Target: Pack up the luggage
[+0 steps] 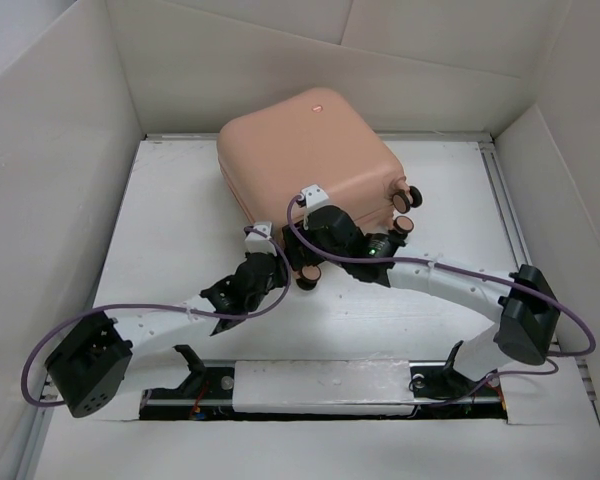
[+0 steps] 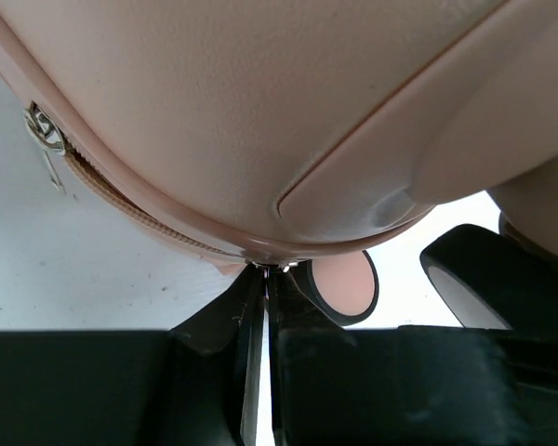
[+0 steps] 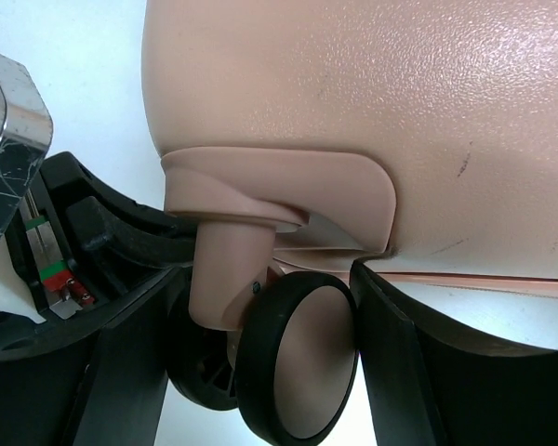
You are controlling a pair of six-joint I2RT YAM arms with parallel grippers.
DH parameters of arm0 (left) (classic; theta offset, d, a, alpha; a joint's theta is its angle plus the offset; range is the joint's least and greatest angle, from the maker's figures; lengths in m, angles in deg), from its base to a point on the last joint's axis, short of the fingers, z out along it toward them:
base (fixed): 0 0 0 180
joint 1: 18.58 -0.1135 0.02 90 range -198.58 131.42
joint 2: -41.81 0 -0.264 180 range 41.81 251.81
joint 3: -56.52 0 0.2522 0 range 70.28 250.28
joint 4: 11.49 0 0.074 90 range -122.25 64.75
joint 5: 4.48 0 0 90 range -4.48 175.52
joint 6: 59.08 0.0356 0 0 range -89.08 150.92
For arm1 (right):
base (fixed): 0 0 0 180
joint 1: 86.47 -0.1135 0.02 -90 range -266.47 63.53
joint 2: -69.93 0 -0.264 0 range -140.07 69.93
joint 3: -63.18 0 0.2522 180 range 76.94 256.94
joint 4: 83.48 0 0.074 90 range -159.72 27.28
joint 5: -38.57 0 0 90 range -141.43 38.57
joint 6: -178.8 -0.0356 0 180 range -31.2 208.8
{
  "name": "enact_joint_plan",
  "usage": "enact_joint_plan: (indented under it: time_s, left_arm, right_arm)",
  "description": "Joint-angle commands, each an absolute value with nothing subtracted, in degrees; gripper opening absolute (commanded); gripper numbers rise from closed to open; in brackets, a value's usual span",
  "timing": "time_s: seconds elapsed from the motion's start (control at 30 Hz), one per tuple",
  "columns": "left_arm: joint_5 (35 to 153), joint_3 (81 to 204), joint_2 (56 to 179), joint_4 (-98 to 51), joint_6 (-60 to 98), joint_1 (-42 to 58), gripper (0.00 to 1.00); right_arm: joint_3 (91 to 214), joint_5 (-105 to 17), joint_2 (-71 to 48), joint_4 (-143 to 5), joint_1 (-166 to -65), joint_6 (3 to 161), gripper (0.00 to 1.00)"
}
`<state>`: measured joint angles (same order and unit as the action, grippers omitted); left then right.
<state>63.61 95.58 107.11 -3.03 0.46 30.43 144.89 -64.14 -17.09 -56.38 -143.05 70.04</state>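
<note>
- Count: one luggage (image 1: 310, 150), peach-pink hard shell, closed and lying flat at 12 o'clock on the white surface (image 1: 170, 240), with white walls (image 1: 40, 180) around it.
- Markings: one round emblem (image 1: 315, 100) on the top shell shows only as a bright spot. No writing on it can be read.
- Wheels seen from above: three discs (image 1: 410, 210) at the 3 o'clock corner and one wheel (image 1: 307, 272) at the 6 o'clock corner. The arms cover the rest.
- Zipper (image 2: 121, 200): one metal slider (image 2: 42, 125) is in the left wrist view, at 9 o'clock on the seam.
- Left gripper (image 2: 265, 279): fingers pressed together, tips right at the shell seam by the 6 o'clock corner. Something small and metallic glints at the tips, but I cannot tell whether it is pinched.
- Right gripper (image 3: 270, 307): fingers spread, one on each side of the peach caster stem (image 3: 223, 269) and black-rimmed wheel at that same corner. I cannot tell whether they touch it.
- The two grippers sit just beside each other.
</note>
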Motion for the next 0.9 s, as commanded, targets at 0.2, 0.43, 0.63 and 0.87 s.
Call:
enact_joint_plan:
  time_s: [0.2,0.43,0.63,0.87]
  left_arm:
    - [55.5,96.9,103.5,-2.0,1.3,29.6,0.0]
    - [51.2,96.4,101.7,-6.8,0.8,29.6,0.0]
    - [52.0,94.6,101.7,-8.5,0.2,24.9,0.0]
    - [52.6,95.7,102.3,-12.6,-1.7,18.5,0.0]
  right_arm:
    - [149.6,-61.0,-20.5,-54.4,-140.9,72.3,0.76]
    - [147.8,-66.0,-19.4,-51.2,-140.4,72.8,0.1]
    - [142.8,-67.2,-13.0,-51.7,-139.8,73.9,0.0]
    - [139.8,-67.2,-8.5,-50.1,-139.8,74.4,0.0]
